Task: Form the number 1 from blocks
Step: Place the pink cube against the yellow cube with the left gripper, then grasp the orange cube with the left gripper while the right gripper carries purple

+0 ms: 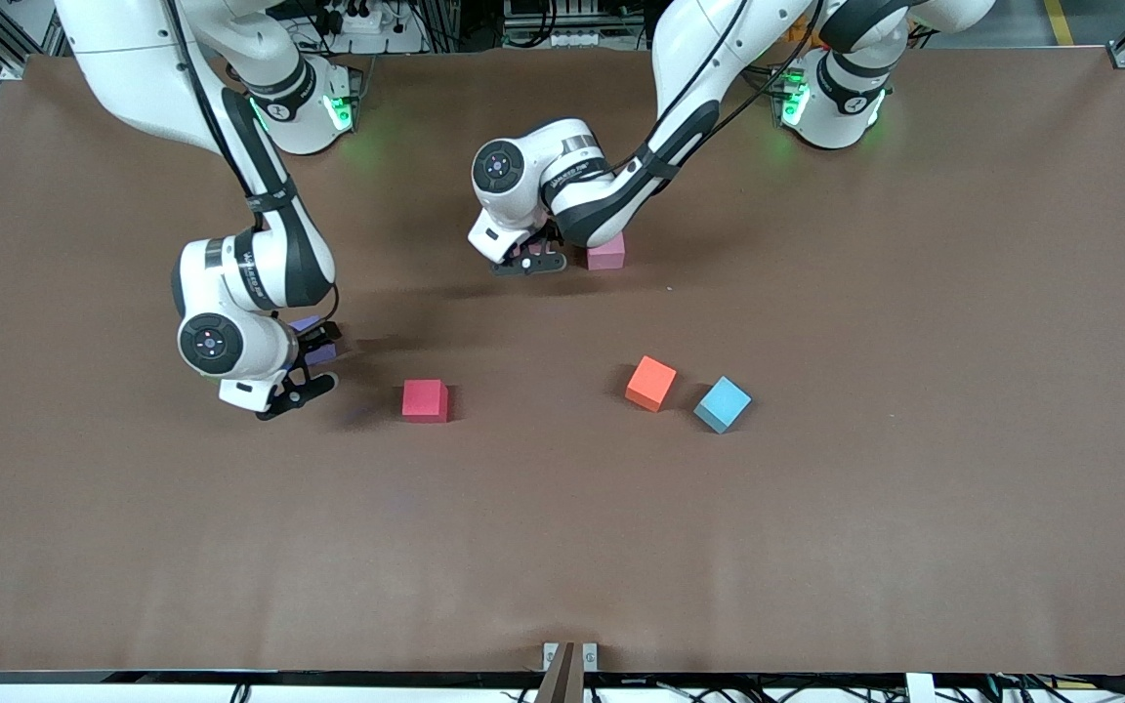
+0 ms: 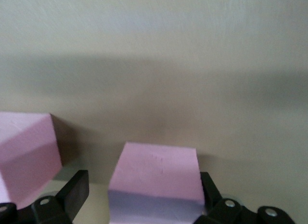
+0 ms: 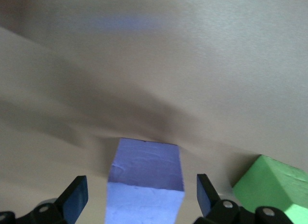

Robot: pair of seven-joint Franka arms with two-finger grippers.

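My left gripper [image 1: 530,256] is low over the table's middle, near the arm bases. Its fingers stand open around a pink block [image 2: 154,178]; one finger is at the block's side and the other is a gap away. A second pink block [image 1: 606,252] rests beside it, toward the left arm's end. My right gripper [image 1: 313,363] is down at the right arm's end, open around a purple block [image 3: 144,178] with a gap on each side. A green block [image 3: 272,185] sits close beside the purple one. Red [image 1: 425,400], orange [image 1: 650,383] and light blue [image 1: 722,404] blocks lie nearer the camera. The yellow block is out of view.
The brown table cover [image 1: 816,527] stretches wide on the camera side of the blocks. The orange and light blue blocks lie close together and turned at an angle. The right arm's wrist hides the green block in the front view.
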